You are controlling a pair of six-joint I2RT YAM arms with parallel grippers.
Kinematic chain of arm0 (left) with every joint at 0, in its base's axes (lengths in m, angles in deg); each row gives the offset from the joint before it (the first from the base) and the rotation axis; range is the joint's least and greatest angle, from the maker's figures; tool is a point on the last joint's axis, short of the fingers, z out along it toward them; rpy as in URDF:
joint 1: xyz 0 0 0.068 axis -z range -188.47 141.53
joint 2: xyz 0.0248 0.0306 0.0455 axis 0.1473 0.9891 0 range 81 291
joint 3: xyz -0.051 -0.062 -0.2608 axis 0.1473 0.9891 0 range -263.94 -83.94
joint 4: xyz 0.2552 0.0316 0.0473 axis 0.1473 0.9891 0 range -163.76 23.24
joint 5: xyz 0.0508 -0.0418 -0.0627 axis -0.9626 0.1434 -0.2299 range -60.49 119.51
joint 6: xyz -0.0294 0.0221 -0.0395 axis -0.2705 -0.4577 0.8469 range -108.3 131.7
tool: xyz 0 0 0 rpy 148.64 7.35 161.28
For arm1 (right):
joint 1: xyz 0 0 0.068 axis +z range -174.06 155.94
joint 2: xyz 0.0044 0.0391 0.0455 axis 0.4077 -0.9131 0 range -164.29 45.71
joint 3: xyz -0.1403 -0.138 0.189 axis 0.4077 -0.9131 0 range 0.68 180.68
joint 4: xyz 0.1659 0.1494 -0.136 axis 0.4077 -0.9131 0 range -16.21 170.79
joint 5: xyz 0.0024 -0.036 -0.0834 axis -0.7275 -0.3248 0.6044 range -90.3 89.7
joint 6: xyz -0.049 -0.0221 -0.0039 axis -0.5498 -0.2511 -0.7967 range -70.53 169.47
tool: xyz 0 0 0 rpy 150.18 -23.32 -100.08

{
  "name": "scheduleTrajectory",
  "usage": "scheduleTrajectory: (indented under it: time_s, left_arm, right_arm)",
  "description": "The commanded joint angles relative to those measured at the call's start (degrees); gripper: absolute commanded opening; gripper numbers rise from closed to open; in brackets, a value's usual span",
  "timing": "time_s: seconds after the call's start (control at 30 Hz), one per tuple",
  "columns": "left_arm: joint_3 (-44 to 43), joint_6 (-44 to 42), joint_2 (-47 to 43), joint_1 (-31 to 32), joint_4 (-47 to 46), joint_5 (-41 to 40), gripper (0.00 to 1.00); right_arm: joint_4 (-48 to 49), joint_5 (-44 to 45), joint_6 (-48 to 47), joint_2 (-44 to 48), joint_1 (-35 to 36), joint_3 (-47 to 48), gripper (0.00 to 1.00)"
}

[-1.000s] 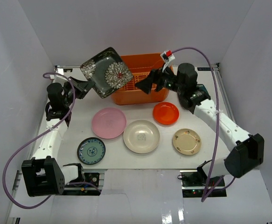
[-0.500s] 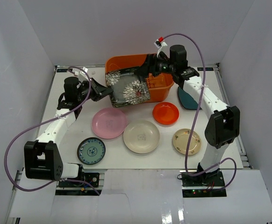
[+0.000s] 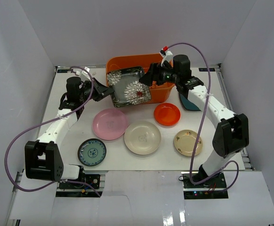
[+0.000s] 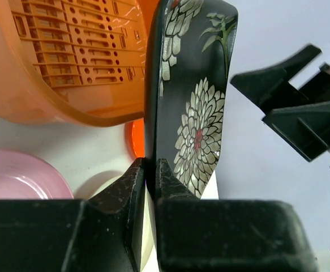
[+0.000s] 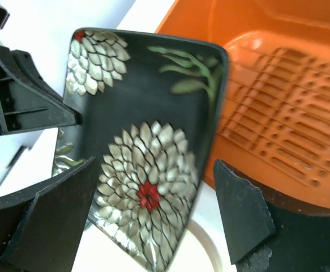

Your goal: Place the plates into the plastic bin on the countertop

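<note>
My left gripper (image 3: 109,91) is shut on the left edge of the squarish dark floral plate (image 3: 129,89) and holds it tilted against the front of the orange plastic bin (image 3: 127,61). In the left wrist view the fingers (image 4: 133,181) pinch the plate (image 4: 196,124) edge-on beside the bin (image 4: 74,56). My right gripper (image 3: 146,79) is open and empty, just right of the plate; its wrist view shows the plate (image 5: 148,141) lying beyond the spread jaws and the bin's slotted floor (image 5: 278,141). The bin stands upright.
On the white countertop (image 3: 212,155) lie a pink plate (image 3: 109,124), a cream plate (image 3: 142,137), a red plate (image 3: 167,114), a beige floral plate (image 3: 188,142) and a blue-green plate (image 3: 91,152). A dark teal plate (image 3: 191,102) lies partly under my right arm.
My left gripper has lowered the dark floral plate from high at the left down against the bin. My right gripper moved only a little, and the bin stayed in place.
</note>
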State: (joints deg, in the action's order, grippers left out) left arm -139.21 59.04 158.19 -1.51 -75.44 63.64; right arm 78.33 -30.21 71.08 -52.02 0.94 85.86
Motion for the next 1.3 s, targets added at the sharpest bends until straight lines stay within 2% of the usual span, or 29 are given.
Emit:
scheduleTrajectory:
  time_s: [0.0,0.1,0.27,0.5,0.53,0.57,0.63,0.67,0.7,0.77,0.8,0.83,0.87,0.93,1.07,1.17,1.27]
  left_arm:
    - [-5.38,0.93,-4.94,-0.02,-8.35,1.56,0.0]
    - [-4.94,0.39,-5.29,0.33,-8.17,0.67,0.0]
    - [-5.91,1.53,-3.98,1.38,-9.57,2.95,0.0]
    - [-6.26,3.73,-4.06,1.65,-12.3,4.98,0.0]
    - [-6.26,3.82,-4.15,1.74,-12.39,5.16,0.0]
    - [-6.26,3.82,-4.41,1.74,-12.39,5.24,0.0]
    - [-6.08,3.73,-4.59,1.74,-12.13,5.33,0.0]
    - [-6.0,3.73,-4.68,1.74,-11.78,5.42,0.0]
    - [-5.99,3.56,-4.68,1.74,-10.56,5.16,0.05]
    - [-5.3,2.34,-5.03,1.74,-9.06,4.81,0.19]
    - [-4.77,1.72,-6.16,1.74,-7.75,3.59,0.35]
    - [-3.98,1.1,-7.13,1.74,-7.21,2.88,0.44]
    - [-2.67,-0.99,-9.05,1.74,-5.2,1.13,0.6]
    - [-1.96,-3.55,-11.0,1.74,-1.95,-0.9,0.72]
    - [0.93,-8.83,-15.04,1.74,5.35,-3.1,0.86]
    - [3.31,-10.76,-16.98,3.05,7.38,-3.72,0.86]
    - [6.65,-12.26,-17.68,5.51,9.22,-3.98,0.86]
  right_arm:
    - [3.78,8.01,-2.79,7.88,-0.65,-3.16,0.87]
    - [4.66,10.67,-3.06,9.41,-1.35,-5.65,0.86]
    - [0.8,3.29,-0.96,3.35,-0.74,-0.91,0.84]
    - [1.76,2.4,2.04,-0.97,0.67,1.3,0.76]
    - [3.41,2.4,2.65,-1.14,0.76,1.21,0.72]
    - [4.12,2.23,3.09,-1.06,0.67,0.51,0.49]
    - [7.54,2.14,4.58,-0.71,0.67,-0.72,0.31]
    - [8.86,2.31,6.06,-0.18,0.67,-1.77,0.14]
    - [9.92,2.57,6.78,-0.09,0.58,-1.69,0.09]
    - [10.54,4.15,8.7,0.0,0.5,-1.25,0.08]
    - [11.24,4.42,9.41,-0.18,0.41,-0.38,0.08]
    - [11.6,4.77,10.12,-0.26,0.32,0.32,0.08]
    - [11.77,5.12,11.52,-0.87,-0.12,2.07,0.08]
    - [12.04,6.96,12.32,-2.19,-0.47,4.27,0.08]
    - [10.9,10.48,13.2,-6.84,-2.31,11.04,0.08]
    - [11.42,8.39,16.36,-10.36,-4.77,13.69,0.08]
    - [9.59,10.04,15.4,-13.18,-5.39,16.14,0.08]
